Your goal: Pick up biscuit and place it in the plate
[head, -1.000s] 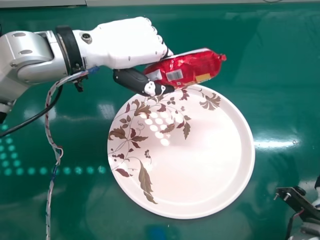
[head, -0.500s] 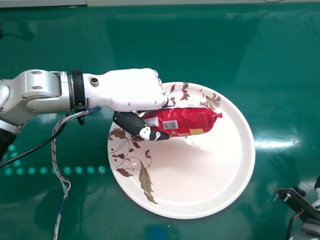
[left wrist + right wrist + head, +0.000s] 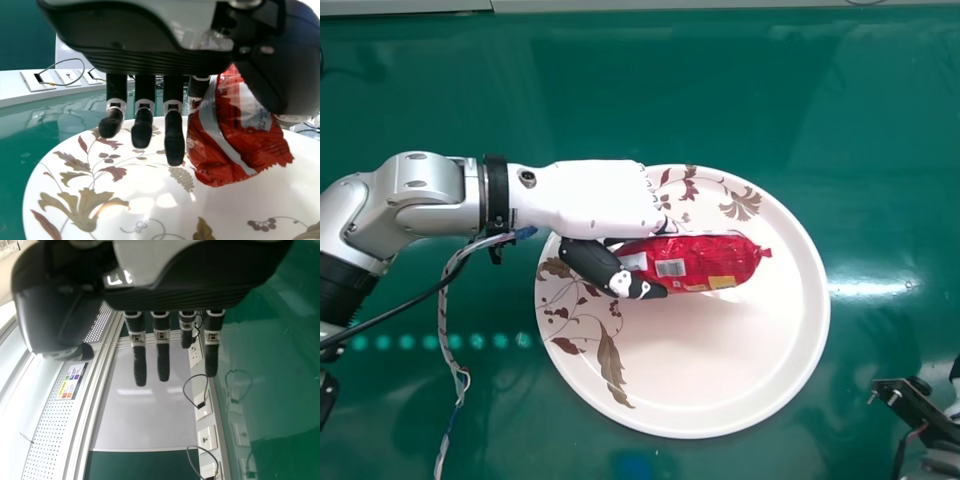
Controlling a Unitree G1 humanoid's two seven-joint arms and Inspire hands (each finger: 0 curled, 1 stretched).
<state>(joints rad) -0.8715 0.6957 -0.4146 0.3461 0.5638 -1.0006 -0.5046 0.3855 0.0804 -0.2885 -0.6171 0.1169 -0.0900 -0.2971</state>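
My left hand (image 3: 600, 200) is over the upper left part of the white plate (image 3: 720, 360), its thumb and fingers pinching one end of the red biscuit packet (image 3: 705, 262). The packet lies crosswise above the plate's inner area; whether it touches the plate I cannot tell. In the left wrist view the hand (image 3: 142, 120) has the packet (image 3: 235, 135) between thumb and a finger, with the other fingers extended over the leaf-patterned plate (image 3: 150, 200). My right hand (image 3: 162, 355) has straight fingers and holds nothing in the right wrist view.
The plate stands on a glossy green table (image 3: 880, 130). Part of the right arm (image 3: 925, 420) shows at the lower right of the head view. A cable (image 3: 445, 330) hangs from the left wrist. White sockets (image 3: 202, 407) line the table's edge in the right wrist view.
The left hand has carried the packet from beyond the plate's far rim toward the robot, then slightly further and a little right, over the plate. The right arm has kept still.
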